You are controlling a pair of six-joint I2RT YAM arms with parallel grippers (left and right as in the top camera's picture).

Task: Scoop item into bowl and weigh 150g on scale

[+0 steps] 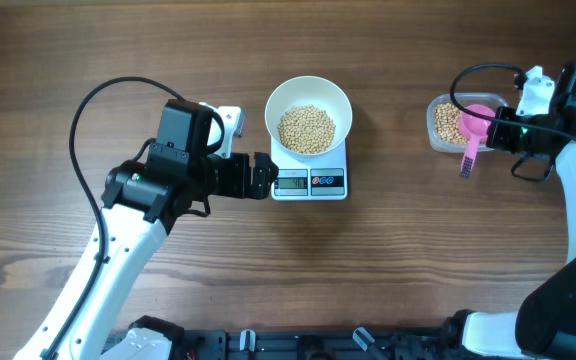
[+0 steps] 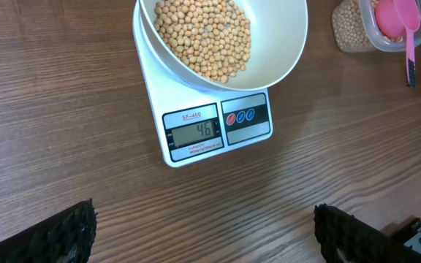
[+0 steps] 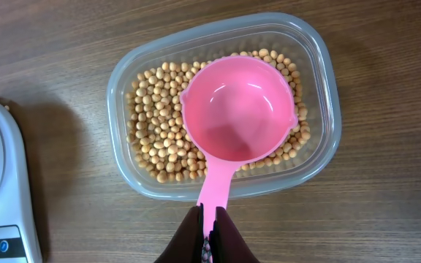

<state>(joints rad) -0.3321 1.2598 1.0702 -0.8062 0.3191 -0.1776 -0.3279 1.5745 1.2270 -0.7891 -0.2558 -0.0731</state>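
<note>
Beans [image 1: 306, 128]: two lots. One pile is in the white bowl [image 1: 280, 95], covering the bottom and sitting well below the rim. The rest lie in the clear tub [image 3: 326, 139], a loose layer across its floor.

Bowl sits on the scale [image 1: 309, 183] and hides most of the platform. Only the front strip sticks out toward the near edge. Scale is roughly mid-table [image 1: 68, 60], a bit toward the far edge. Display [image 2: 196, 130] reads 46 in the left wrist view, with three round buttons on the dark panel just beside it.

Tub is toward the table's right edge, about level with the bowl and well apart from the scale.

Pink scoop [image 3: 240, 120]: the cup is inside the tub, resting on the beans, open side up and empty. The handle runs out over the tub's near rim.

Right gripper [image 3: 209, 219]: fingers pinched together in the air above the scoop handle, with pink showing between them. It's not gripping the scoop.

Left gripper [image 2: 199, 223]: jaws spread wide with nothing between them but bare wood. It's beside the scale on the near-left side. In the left wrist view neither finger touches the scale or bowl.
</note>
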